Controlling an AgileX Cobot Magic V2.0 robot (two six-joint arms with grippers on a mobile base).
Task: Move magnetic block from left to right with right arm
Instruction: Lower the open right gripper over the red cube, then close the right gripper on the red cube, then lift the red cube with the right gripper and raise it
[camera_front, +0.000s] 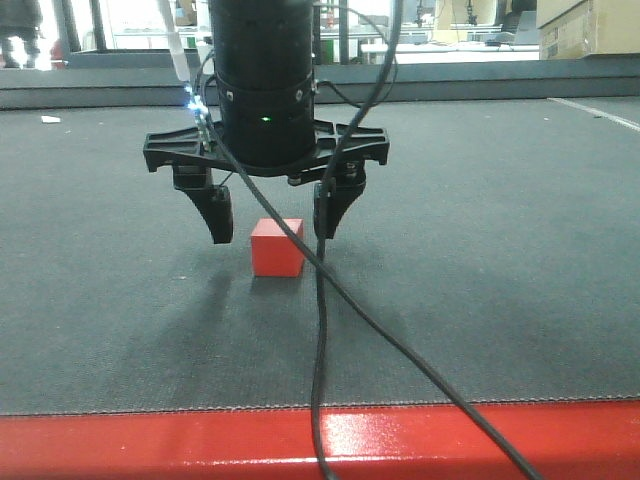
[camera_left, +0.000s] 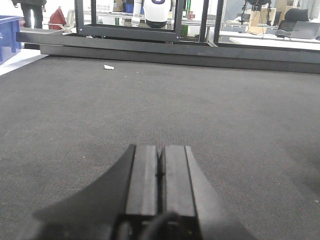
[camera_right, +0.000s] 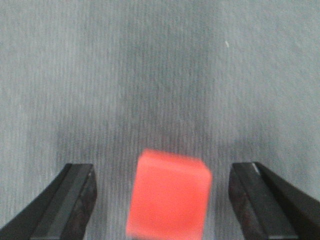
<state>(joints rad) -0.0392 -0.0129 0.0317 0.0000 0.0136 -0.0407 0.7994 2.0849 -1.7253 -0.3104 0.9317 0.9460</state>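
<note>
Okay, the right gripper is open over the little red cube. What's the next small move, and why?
Probably lower the right gripper slightly before closing. Its jaws are open and straddle the magnetic block, which sits on the mat. The wrist view shows a gap on each side, but from the front the fingertips seem level with only the block's upper part.

**Three cameras, one shared spot**

Your front view sits low at the mat (camera_front: 120, 330) edge, facing the right gripper (camera_front: 273, 230) from close by. Your right wrist view looks straight down from very near, and shares the block (camera_right: 169, 196) and that gripper's fingers with the front view. Your left wrist view looks level across the mat over the left gripper (camera_left: 160, 170), and shares the mat and the rail and room behind it with the front view.
</note>
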